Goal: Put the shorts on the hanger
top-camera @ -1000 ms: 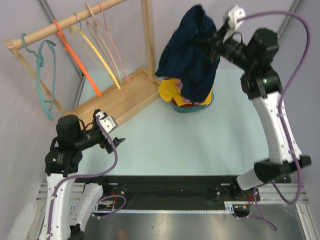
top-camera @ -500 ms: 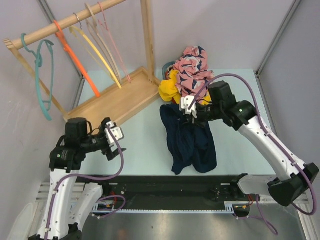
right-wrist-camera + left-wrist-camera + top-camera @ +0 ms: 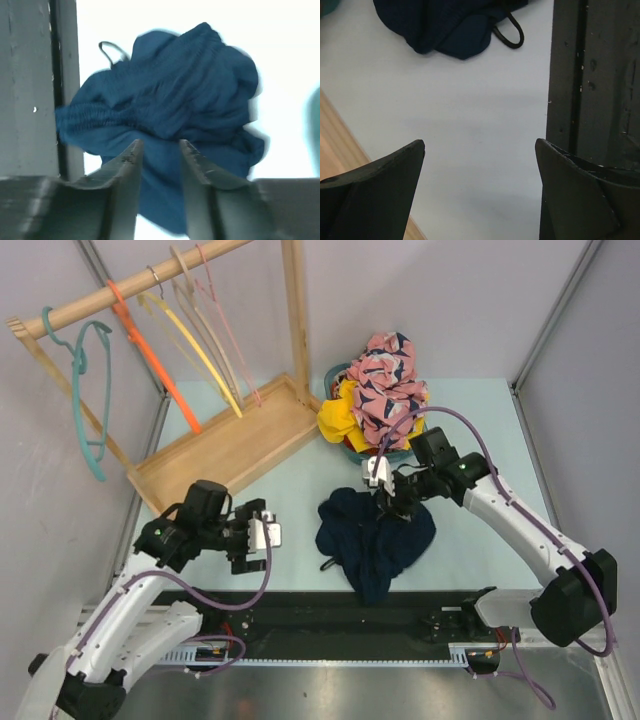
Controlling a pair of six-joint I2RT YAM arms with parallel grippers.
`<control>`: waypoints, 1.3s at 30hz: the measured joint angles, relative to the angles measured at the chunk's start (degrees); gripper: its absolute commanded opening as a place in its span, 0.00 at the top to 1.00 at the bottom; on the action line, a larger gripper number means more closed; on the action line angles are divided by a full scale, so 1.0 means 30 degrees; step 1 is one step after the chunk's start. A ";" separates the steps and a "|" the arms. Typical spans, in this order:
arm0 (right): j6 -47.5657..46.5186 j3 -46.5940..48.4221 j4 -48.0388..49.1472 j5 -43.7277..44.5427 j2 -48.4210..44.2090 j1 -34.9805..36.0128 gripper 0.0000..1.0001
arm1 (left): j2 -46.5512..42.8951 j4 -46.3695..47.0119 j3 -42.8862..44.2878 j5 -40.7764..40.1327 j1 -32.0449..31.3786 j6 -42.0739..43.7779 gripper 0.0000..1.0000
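The dark blue shorts (image 3: 375,535) are left crumpled in a heap on the table (image 3: 300,490). The thin pink hanger (image 3: 231,332) is hung on the wooden rail (image 3: 90,302).

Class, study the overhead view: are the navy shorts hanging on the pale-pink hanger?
No, the shorts lie crumpled on the table while the hanger hangs bare on the rail.

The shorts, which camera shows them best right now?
Top external: the whole shorts show as a crumpled heap on the table. Right wrist shows most of them, but blurred and partly behind the right gripper. Left wrist catches only one edge and the drawstring loop at the frame's top.
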 measured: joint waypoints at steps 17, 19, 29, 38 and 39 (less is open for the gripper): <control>0.0262 -0.4444 0.2273 0.0175 -0.1727 0.1282 0.49 | 0.4656 0.2827 -0.0576 0.0044 -0.2215 0.0058 0.04; 0.0495 -0.4801 0.3206 0.0452 -0.1348 0.2244 0.48 | 0.4641 0.3053 -0.0583 0.0080 -0.2215 0.0051 0.04; 0.0488 -0.5158 0.8102 0.2033 0.1938 0.3701 0.90 | 0.4095 0.3854 -0.1770 0.0066 -0.2266 0.0000 0.04; 0.0408 -0.5275 0.7890 0.2506 0.0466 0.2382 1.00 | 0.4721 0.6193 -0.1960 -0.0423 -0.3067 -0.0233 0.11; 0.0408 -0.5275 0.7854 0.2492 -0.0007 0.2120 1.00 | 0.5027 0.7278 -0.2033 -0.0619 -0.3271 -0.0590 0.11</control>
